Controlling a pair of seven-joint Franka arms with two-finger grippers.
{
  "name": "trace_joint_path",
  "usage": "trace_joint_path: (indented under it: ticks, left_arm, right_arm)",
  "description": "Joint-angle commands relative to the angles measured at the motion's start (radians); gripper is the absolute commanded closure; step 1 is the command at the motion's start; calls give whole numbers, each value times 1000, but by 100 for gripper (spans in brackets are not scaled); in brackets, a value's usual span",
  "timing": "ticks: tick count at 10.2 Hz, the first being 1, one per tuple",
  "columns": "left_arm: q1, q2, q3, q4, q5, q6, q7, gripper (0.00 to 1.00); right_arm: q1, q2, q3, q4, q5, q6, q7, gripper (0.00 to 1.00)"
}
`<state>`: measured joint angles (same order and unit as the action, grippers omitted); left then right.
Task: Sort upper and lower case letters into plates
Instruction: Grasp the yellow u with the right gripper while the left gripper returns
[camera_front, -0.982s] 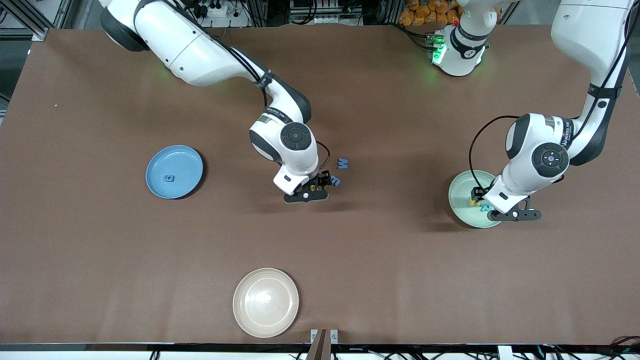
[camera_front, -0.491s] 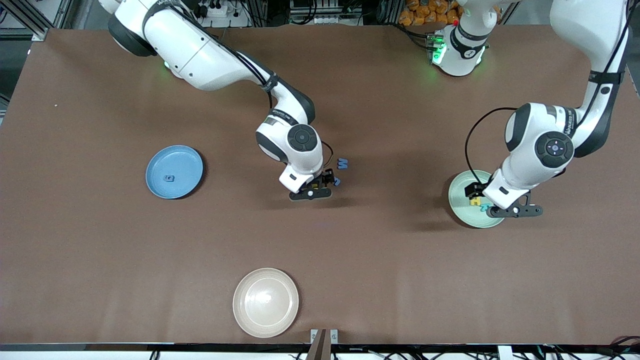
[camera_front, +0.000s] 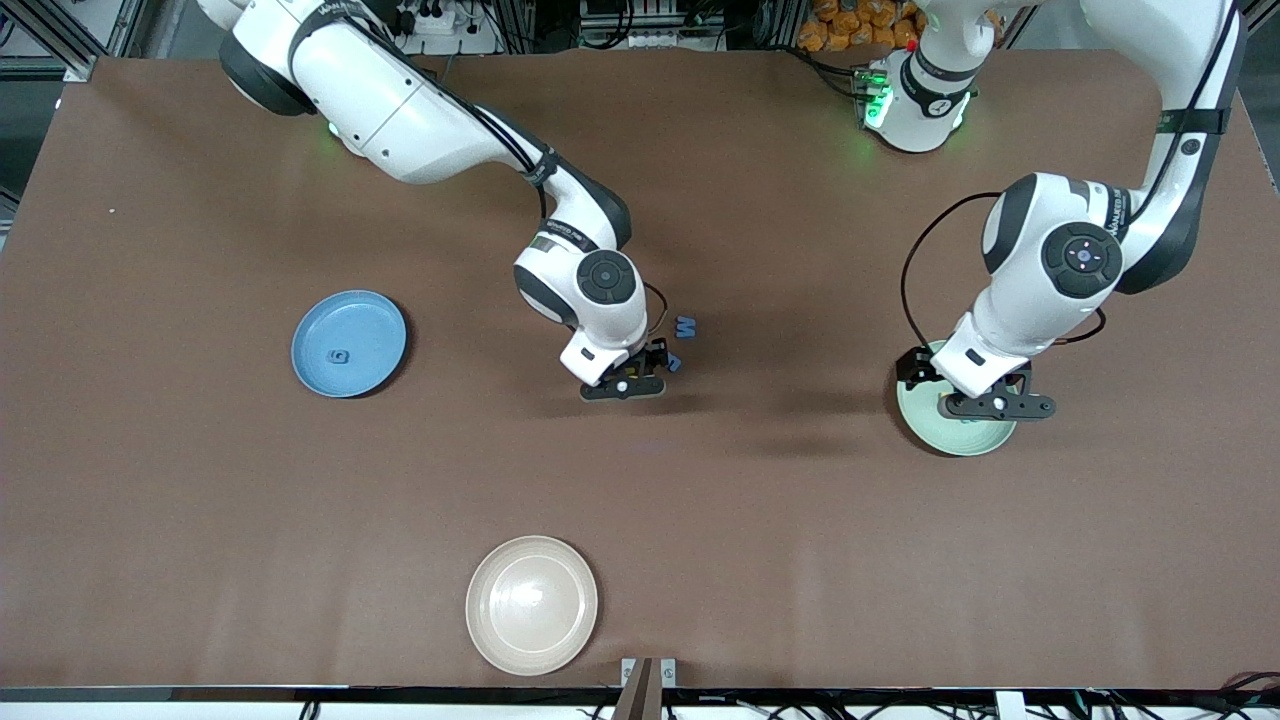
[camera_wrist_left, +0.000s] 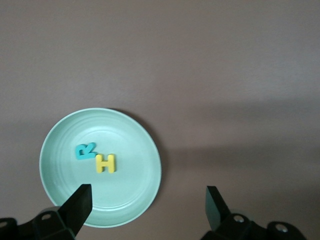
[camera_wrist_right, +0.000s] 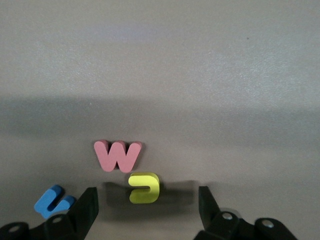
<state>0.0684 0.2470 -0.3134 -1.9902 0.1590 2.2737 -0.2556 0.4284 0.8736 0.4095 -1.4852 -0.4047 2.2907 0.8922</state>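
Rising off the mint green plate (camera_wrist_left: 146, 150), the left gripper (camera_wrist_left: 147, 202) is hanging released above it; right gripper (camera_wrist_right: 145, 205) is straddling the yellow letter (camera_wrist_right: 144, 187), unclenched.

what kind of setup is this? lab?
Likely a robotics lab bench: brown table, aluminium framing and a power strip along the arms' edge, sorting props like the mint plate.

Teal R (camera_wrist_left: 85, 150), yellow H (camera_wrist_left: 106, 163) — flat in mint plate (camera_wrist_left: 142, 200)
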Motion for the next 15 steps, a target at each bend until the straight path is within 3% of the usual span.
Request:
trace_joint_path:
  ticks: [1,5,8,9,15]
  left_arm:
    - [-32,-11,-13,25,-48,-19,-17,0]
    - [-93,-6,-38,48,-75,-17,-129,0]
    - [-128,11,-47,68,-73,-13,-200,0]
    - [-136,21,-47,73,-70,-11,-226,0]
    - [-159,26,-47,76,-72,-8,-286,2]
  right_arm:
    - [3,25,8,22,-26,9,25,11]
    - [4,31,8,20,-28,9,25,13]
    - [7,34,8,19,-28,10,25,25]
    - [9,34,8,19,-28,10,25,33]
    - [7,44,6,20,-57,47,25,41]
